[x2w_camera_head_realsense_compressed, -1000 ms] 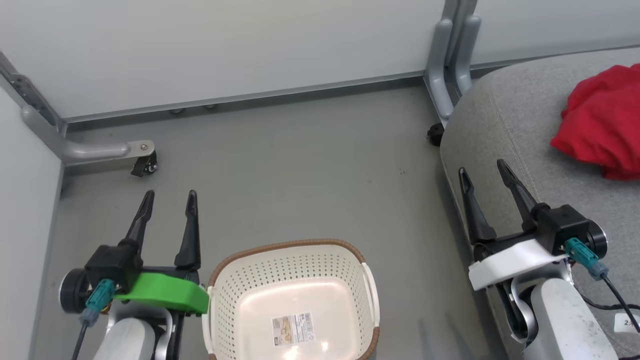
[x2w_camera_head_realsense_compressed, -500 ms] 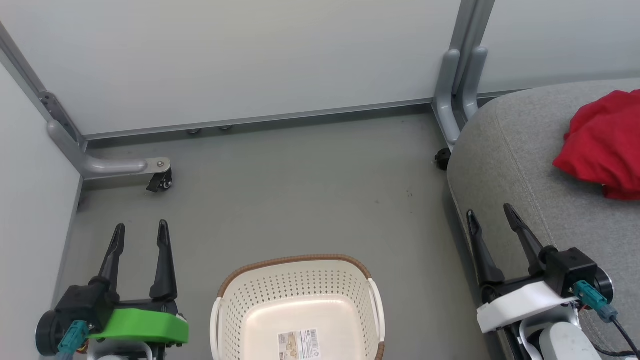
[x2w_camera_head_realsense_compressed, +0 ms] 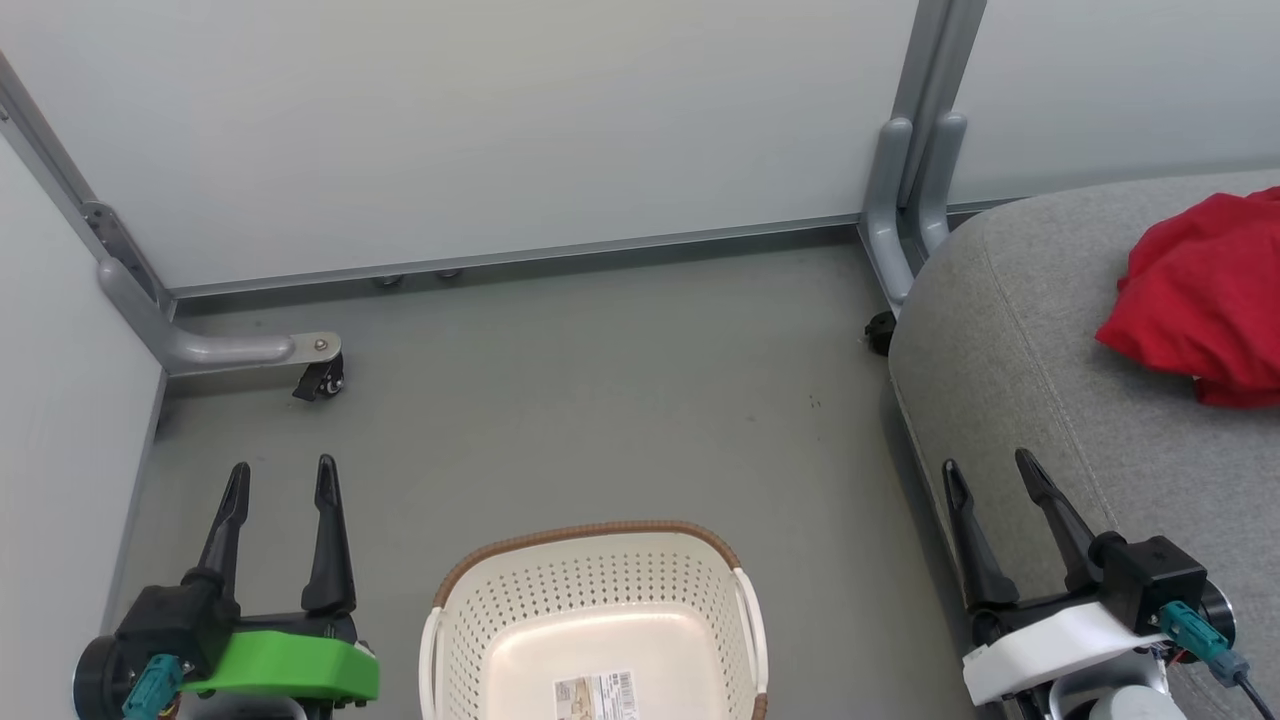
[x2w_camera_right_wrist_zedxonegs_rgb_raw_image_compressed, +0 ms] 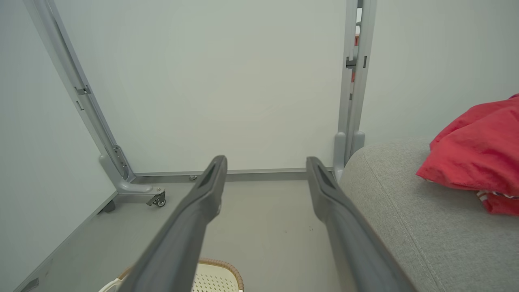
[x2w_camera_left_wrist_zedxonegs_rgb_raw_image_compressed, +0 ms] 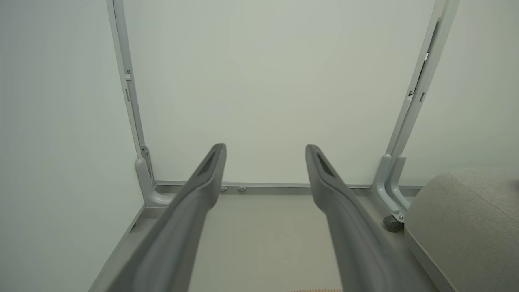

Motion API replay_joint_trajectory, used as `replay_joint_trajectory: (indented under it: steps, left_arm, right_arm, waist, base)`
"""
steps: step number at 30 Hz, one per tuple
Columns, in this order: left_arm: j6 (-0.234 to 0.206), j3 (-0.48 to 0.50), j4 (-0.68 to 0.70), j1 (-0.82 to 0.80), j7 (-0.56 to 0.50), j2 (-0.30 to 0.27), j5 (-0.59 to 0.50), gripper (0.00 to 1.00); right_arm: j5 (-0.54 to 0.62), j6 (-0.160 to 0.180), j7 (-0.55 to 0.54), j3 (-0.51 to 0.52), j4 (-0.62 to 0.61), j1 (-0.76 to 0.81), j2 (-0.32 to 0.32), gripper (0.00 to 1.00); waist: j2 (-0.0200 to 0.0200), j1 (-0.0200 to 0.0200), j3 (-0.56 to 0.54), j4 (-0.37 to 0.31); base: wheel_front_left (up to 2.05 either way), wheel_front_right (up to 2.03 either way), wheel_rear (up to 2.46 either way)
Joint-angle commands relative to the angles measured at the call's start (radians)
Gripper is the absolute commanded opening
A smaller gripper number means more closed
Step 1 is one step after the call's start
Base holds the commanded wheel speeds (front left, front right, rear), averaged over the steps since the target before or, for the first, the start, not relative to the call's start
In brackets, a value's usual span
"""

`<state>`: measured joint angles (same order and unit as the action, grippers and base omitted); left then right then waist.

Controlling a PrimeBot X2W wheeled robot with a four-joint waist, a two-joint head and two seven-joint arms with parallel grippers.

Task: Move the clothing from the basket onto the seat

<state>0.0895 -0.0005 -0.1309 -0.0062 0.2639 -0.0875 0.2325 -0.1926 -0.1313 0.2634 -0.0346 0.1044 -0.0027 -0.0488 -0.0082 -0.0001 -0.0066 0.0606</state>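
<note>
While my left gripper (x2w_camera_head_realsense_compressed: 282,465) and right gripper (x2w_camera_head_realsense_compressed: 988,460) kept their fingers spread around nothing, the basket (x2w_camera_head_realsense_compressed: 590,530) between them held just its paper label (x2w_camera_head_realsense_compressed: 597,692). The clothing (x2w_camera_head_realsense_compressed: 1200,300) lay on the seat (x2w_camera_head_realsense_compressed: 1000,350), well back from its rounded corner, so I judged the task done. The right wrist view added a striped hem (x2w_camera_right_wrist_zedxonegs_rgb_raw_image_compressed: 486,197) under the red.

Probably lab: wheeled partition panels (x2w_camera_head_realsense_compressed: 450,130).
</note>
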Motion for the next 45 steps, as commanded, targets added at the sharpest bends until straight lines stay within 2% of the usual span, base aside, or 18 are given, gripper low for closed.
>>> replay_joint_trajectory:
  steps: [1,7,8,12,28,45]
  left_arm:
    - [0.006,0.004,0.003,0.012,0.001,0.002,-0.012,1.0]
    - [-0.001,0.014,-0.007,0.016,0.0,0.01,-0.041,1.0]
    - [0.003,0.011,-0.006,0.001,0.0,0.01,-0.042,0.0]
    - [0.003,0.005,-0.047,0.005,-0.001,0.015,-0.04,0.0]
    - [0.011,0.031,-0.062,-0.021,-0.082,0.019,0.257,0.0]
    - [0.018,0.05,-0.072,-0.043,-0.15,0.023,0.518,0.0]
  right_arm:
    - [0.007,0.001,0.002,0.005,0.001,0.015,-0.003,1.0]
    - [0.012,0.001,0.002,0.01,0.013,0.003,-0.003,1.0]
    - [0.008,0.0,0.0,0.008,0.012,0.002,0.0,0.0]
    - [0.006,0.0,-0.001,0.004,0.046,0.016,0.006,0.0]
    - [-0.308,0.0,-0.065,0.017,0.063,-0.01,-0.009,0.0]
    - [-0.578,0.0,-0.126,0.034,0.079,-0.034,-0.018,0.0]
  waist:
    - [0.0082,0.0001,-0.002,-0.001]
    - [0.0082,0.0001,-0.006,-0.002]
    - [0.0,0.0001,-0.006,-0.002]
    - [0.0,0.0001,-0.006,-0.002]
    - [0.0011,0.0001,-0.004,-0.01]
    - [0.0022,0.0001,-0.002,-0.018]
  base:
    - [0.0,0.0,0.0]
    - [0.0,0.0,0.0]
    - [0.0,0.0,0.0]
    - [0.0,0.0,0.0]
    - [0.0,0.0,0.0]
    - [0.0,0.0,0.0]
